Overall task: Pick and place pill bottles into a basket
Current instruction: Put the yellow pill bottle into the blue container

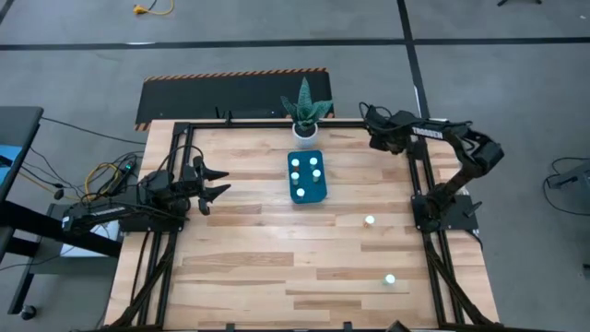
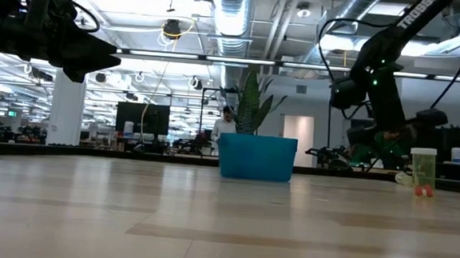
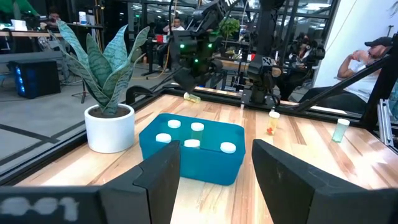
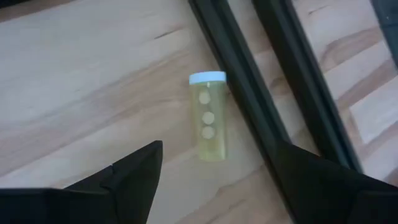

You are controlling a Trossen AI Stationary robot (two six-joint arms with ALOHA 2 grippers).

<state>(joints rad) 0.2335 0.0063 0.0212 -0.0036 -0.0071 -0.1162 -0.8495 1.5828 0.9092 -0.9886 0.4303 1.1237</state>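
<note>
Two bottles stand upright on the near right part of the table (image 1: 277, 277): one (image 1: 390, 279) closest to the front edge, another (image 1: 370, 221) farther back. Mid-table, the left end effector (image 1: 219, 183) hovers with fingers partly open, empty, arm reaching in level from the left edge toward the basket (image 1: 308, 191). Five white-capped bottles (image 3: 192, 144) sit inside it. Just behind stands the potted plant (image 1: 306, 112). At the far right corner, the right end effector (image 4: 217, 177) hangs open and empty over a yellowish bottle (image 4: 209, 116) lying beside the frame rail (image 4: 239, 93).

Five pill bottles (image 1: 305, 174) in basket (image 1: 308, 194)
</note>
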